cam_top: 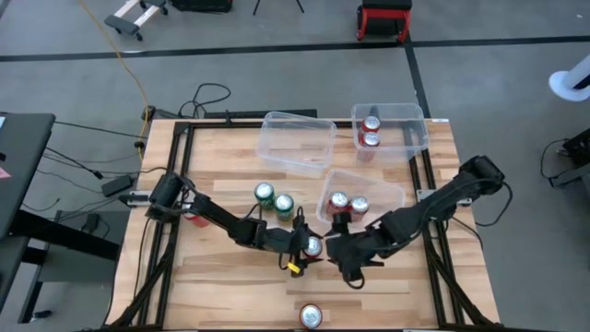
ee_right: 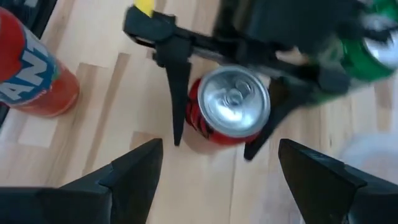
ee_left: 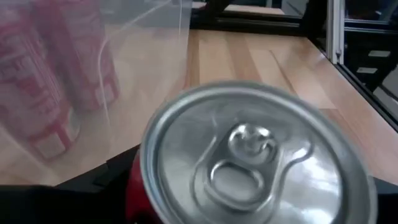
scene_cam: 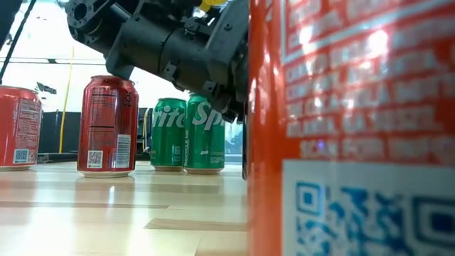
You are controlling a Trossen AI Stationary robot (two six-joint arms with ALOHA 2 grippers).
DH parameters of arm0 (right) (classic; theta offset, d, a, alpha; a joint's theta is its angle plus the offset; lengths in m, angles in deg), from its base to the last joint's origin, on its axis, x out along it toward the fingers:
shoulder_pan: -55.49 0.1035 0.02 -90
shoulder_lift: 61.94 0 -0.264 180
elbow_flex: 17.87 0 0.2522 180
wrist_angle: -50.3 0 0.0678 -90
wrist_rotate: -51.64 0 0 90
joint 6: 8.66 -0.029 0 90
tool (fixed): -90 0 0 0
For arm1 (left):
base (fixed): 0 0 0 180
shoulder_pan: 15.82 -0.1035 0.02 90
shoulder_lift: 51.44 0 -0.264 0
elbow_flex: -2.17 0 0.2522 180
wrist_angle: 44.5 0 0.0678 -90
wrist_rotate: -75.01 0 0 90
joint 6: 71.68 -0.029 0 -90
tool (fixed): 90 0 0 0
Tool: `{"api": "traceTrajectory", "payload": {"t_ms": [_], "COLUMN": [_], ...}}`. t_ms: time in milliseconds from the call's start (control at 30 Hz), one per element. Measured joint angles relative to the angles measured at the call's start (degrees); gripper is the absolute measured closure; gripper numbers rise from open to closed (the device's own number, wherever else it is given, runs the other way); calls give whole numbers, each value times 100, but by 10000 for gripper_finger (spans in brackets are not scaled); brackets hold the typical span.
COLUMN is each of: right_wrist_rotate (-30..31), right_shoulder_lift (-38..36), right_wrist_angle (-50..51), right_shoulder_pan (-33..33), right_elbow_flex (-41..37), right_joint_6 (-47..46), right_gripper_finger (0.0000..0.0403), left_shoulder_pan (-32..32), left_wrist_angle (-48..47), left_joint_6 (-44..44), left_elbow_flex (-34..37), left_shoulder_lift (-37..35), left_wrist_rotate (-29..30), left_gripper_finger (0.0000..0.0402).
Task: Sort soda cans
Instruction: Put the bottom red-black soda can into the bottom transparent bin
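A red soda can with a silver top stands upright between the fingers of my left gripper, which reaches level from the table's left and is shut on it. My right gripper hovers open just right of and above that can, slanting down, with nothing between its fingers. Two green soda cans stand on the wood behind the left arm. Two red cans stand in the near clear bin, and two more in the far right bin. My left gripper pinches the red can's side wall between its two fingers, one on each side of the body below the rim. The fingers come level from the table's left. The can stays upright; whether its base rests on the wood I cannot tell.
An orange-red can stands alone at the table's near edge and fills the right of the low view. Another clear bin sits at the far middle. A red can stands by the left arm. Bare wood lies at the near left.
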Motion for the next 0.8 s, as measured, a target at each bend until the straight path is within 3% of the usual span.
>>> {"api": "traceTrajectory", "payload": {"t_ms": [400,600,800], "right_wrist_rotate": [-861,-1474,-1503], "right_shoulder_lift": [124,538,870], "right_wrist_angle": [-1144,-1245,-1239], "right_shoulder_pan": [-416,-752,-812], "right_elbow_flex": [2,0,0], "right_joint_6": [916,765,769], "right_gripper_finger": [27,21,20], "left_shoulder_pan": [128,146,159], "left_wrist_angle": [-273,-317,-889], "left_joint_6": [-106,-5,-102], "left_elbow_flex": [0,2,0], "left_shoulder_lift": [-42,-46,-343], "left_wrist_rotate": [-289,-267,-257], "left_gripper_finger": [80,79,79]}}
